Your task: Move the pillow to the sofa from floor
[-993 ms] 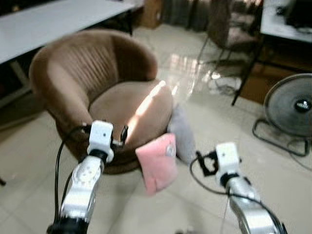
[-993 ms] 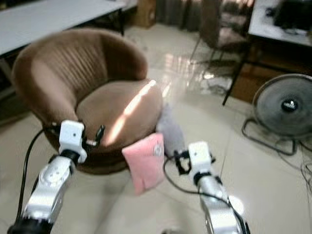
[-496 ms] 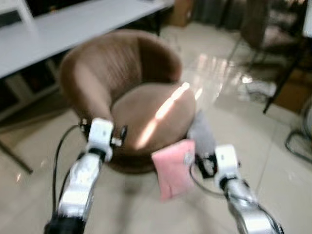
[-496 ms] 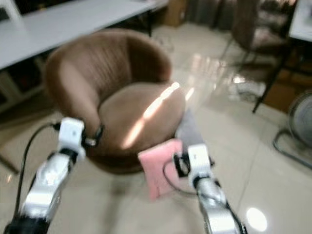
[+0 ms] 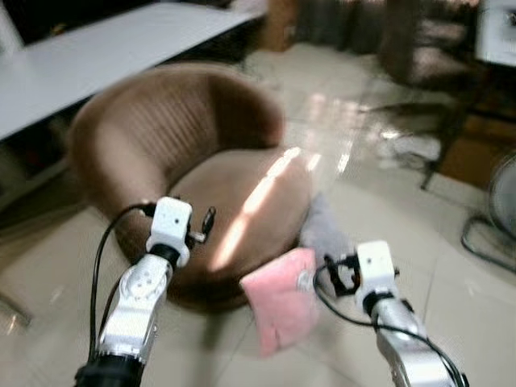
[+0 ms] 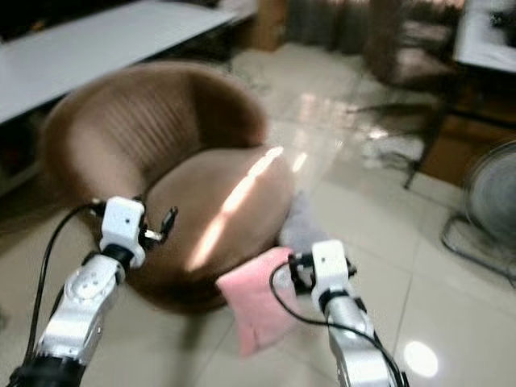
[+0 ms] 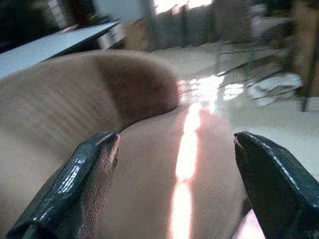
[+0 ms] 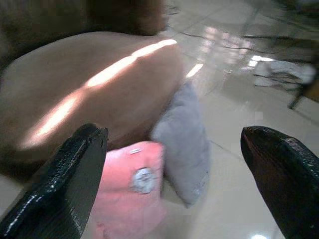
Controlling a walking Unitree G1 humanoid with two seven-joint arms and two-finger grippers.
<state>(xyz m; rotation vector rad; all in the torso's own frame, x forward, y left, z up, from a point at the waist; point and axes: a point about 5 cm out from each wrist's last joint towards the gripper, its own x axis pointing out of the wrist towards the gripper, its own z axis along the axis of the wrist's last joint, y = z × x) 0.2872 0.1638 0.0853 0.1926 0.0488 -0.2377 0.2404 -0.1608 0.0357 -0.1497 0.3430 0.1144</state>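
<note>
A pink pillow [image 5: 280,298] leans on the floor against the front of a round brown armchair [image 5: 242,201]. A grey pillow [image 5: 326,230] stands on the floor just behind it, also against the chair. The right wrist view shows both, the pink pillow [image 8: 130,186] and the grey pillow [image 8: 185,137], between wide-spread black fingers [image 8: 65,179]. My right gripper [image 5: 339,272] hovers open just right of the pink pillow. My left gripper [image 5: 208,224] is open, held over the chair's front left edge, with the seat [image 7: 184,164] filling its view.
A long white table [image 5: 97,56] runs behind the chair at the left. A floor fan [image 5: 500,201] stands at the right edge. Chairs and table legs [image 5: 435,81] crowd the far right. The floor is glossy pale tile [image 5: 451,266].
The camera has swung about and come nearer, so the whole scene shifted. The pillows have stayed put against the chair. Both arms have moved, mostly level, and are still moving.
</note>
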